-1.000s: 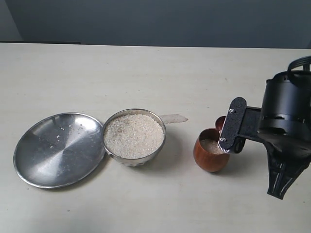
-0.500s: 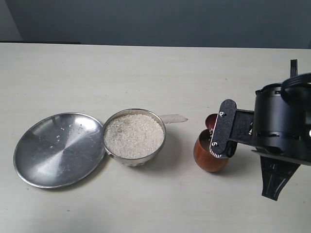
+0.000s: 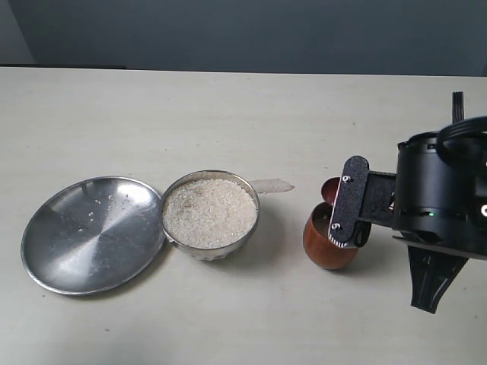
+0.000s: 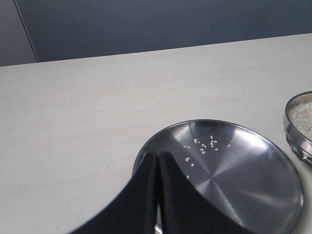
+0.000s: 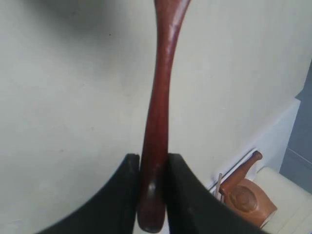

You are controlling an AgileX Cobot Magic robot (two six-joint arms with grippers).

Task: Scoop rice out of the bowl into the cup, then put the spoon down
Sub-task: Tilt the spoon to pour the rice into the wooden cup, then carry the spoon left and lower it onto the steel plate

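The right gripper pinches the spoon low on its handle. Its wrist view shows that grip but not the cup. The outside view shows the spoon's head at the cup's far rim, so I judge tipping is in hand. The gripper's black bracket hides the fill, which is probably some rice. Next, lift level, then go to the bowl of rice or lay the spoon down. The left gripper, pressed together on nothing, hovers by the plate, whose stray grains its view shows plainly.
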